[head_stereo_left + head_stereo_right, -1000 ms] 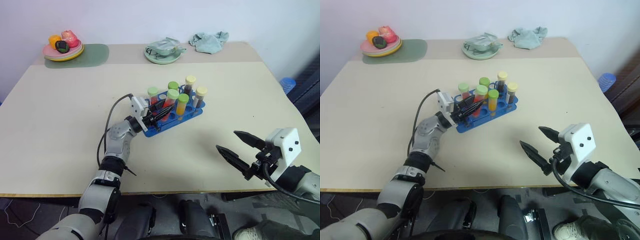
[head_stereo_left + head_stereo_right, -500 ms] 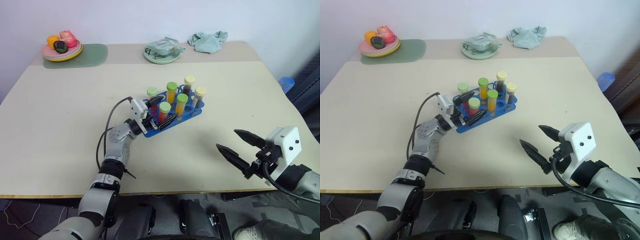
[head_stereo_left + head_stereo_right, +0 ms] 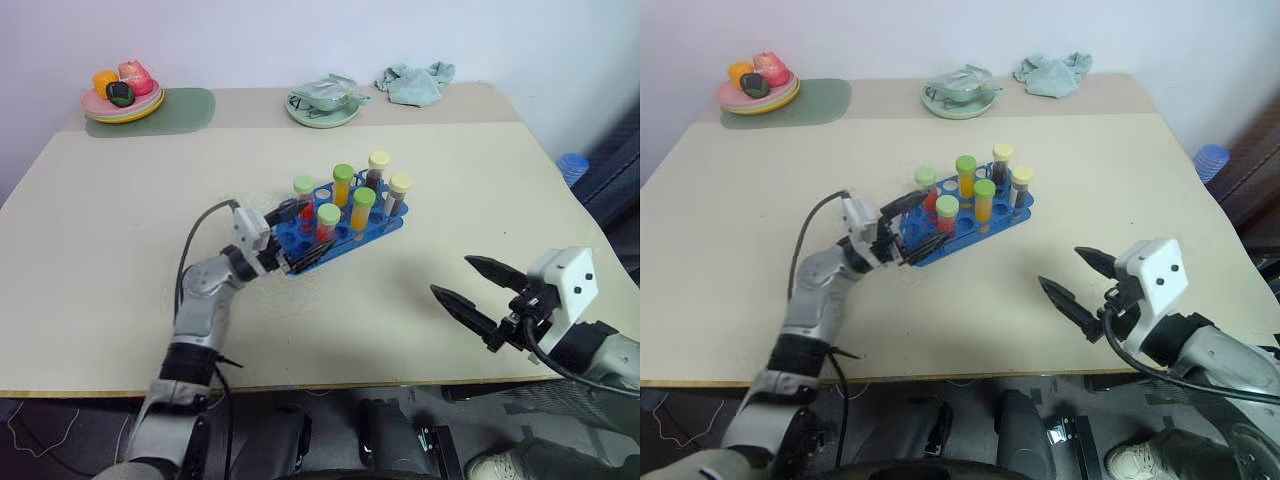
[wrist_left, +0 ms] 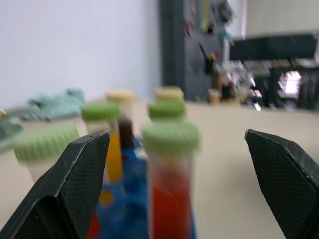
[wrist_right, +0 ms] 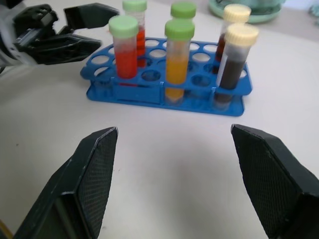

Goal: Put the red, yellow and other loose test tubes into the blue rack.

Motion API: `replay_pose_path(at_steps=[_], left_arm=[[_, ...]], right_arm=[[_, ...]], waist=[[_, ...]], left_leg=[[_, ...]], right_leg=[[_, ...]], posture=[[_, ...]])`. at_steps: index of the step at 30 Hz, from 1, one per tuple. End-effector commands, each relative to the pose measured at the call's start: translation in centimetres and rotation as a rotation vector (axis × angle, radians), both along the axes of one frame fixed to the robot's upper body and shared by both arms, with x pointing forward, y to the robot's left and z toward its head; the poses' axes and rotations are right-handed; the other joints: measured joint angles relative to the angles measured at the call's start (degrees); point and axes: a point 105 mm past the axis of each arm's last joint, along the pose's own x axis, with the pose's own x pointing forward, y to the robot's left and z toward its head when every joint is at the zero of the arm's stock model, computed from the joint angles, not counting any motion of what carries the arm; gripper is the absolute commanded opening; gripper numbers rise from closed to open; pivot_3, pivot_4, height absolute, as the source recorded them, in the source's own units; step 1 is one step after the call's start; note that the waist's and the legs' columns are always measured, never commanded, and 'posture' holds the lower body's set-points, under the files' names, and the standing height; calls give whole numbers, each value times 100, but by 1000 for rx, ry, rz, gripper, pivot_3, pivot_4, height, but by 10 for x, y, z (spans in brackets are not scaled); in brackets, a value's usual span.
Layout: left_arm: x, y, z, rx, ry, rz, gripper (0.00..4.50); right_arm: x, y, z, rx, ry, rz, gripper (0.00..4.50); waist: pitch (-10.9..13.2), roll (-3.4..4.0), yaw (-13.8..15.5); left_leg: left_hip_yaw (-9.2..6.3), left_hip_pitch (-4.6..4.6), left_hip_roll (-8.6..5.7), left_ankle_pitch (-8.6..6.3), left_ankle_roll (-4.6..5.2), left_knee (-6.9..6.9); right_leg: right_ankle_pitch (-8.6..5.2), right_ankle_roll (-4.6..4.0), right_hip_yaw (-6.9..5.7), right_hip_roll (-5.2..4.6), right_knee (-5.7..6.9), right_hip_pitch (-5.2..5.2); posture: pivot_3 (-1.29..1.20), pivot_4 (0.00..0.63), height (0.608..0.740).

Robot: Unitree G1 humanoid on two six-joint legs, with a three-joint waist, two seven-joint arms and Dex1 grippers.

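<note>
Since a second ago our left pincer (image 3: pixel 293 238) has let the red tube (image 3: pixel 326 222) into the blue rack (image 3: pixel 385 228) and backed off wide, our right pincer (image 3: pixel 480 294) waits wide, and we judge no loose tubes remain.

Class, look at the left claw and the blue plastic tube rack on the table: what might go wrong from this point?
1. The open left claw sits right at the end of the blue plastic tube rack, its fingers flanking the green-capped red tube; a careless pull-away might snag the tube or drag the light rack.
2. Six capped tubes stand tall above the shallow rack, so a nudge could tip it.
</note>
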Motion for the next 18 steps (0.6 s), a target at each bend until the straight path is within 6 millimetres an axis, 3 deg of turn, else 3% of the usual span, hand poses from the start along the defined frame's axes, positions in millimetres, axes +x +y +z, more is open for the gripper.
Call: replay_pose_path(at_steps=[1,7,11,18], left_arm=[[-5,14,7,26,57,3,4439],[-16,44,9,39,147,10,4439],[-34,93,12,159,182,104,4439],[-62,111,7,224,224,144,4439]], right_arm=[[4,0,4,-11,-35,19,3714],[13,-14,1,-30,-52,-22,3714],[23,-38,-8,-62,-73,-120,3714],[26,-69,-24,-60,-83,-179,3714]], waist=[[0,1,7],[1,3,4],[1,5,-30],[-2,24,20]], left_leg=[[0,0,0,0,0,0],[0,0,0,-2,1,-2],[5,1,10,-7,-8,-7],[11,2,13,-14,-1,-10]], right_leg=[[0,0,0,1,0,0],[-1,-1,0,7,-1,-2],[-1,-2,4,10,-1,-7],[-2,-3,4,11,-8,0]], posture=[[0,150,740],[0,150,740],[0,150,740],[0,150,740]])
